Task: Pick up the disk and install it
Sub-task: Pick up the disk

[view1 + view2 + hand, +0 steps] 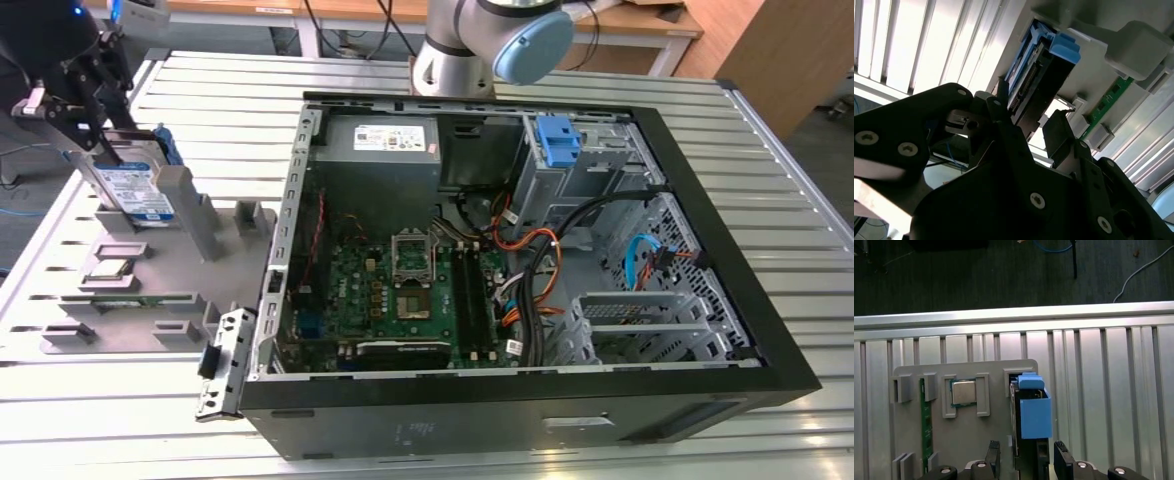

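The disk [138, 192], silver with a white-and-blue label and a blue carrier bracket, stands upright in a slot of the grey fixture plate [147, 290] at the exterior view's left. My black gripper [107, 140] is over its upper end. In the first wrist view the disk [1030, 415] rises between the two fingers of the gripper [1026, 454], with a small gap on each side. The second wrist view shows the same straddle: the gripper [1029, 120] is open around the disk [1040, 65], and one finger lies close against the blue bracket edge.
The open computer case [701, 215] lies in the middle of the slatted metal table [761, 130], with a blue bracket [558, 140] in its drive bay, a grey power supply [378, 140] and a motherboard [400, 285]. The fixture also holds a processor [963, 392] and a green memory stick [925, 425].
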Robot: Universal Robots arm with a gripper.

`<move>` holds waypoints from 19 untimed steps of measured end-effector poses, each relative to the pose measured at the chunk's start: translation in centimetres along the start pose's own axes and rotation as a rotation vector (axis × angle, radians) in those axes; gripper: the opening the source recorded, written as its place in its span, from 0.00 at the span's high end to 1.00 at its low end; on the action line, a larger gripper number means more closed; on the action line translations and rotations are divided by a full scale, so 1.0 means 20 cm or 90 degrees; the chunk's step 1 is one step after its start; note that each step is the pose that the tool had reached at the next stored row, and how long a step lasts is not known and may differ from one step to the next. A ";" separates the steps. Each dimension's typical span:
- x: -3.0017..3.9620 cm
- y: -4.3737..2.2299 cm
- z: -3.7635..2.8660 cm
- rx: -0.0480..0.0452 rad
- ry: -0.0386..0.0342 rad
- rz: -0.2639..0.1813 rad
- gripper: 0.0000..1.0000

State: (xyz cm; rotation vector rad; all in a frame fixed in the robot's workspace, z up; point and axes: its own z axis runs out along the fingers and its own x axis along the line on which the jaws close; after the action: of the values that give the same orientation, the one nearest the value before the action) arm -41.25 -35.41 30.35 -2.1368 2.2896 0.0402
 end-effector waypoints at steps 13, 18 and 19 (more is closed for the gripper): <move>-0.006 0.000 0.012 -0.0001 0.0002 0.000 0.45; -0.006 -0.011 0.011 -0.0009 0.0003 0.000 0.45; -0.006 -0.011 0.011 -0.0009 0.0003 0.000 0.45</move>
State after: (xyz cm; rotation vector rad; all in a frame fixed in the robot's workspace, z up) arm -41.02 -35.29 30.12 -2.1375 2.2907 0.0415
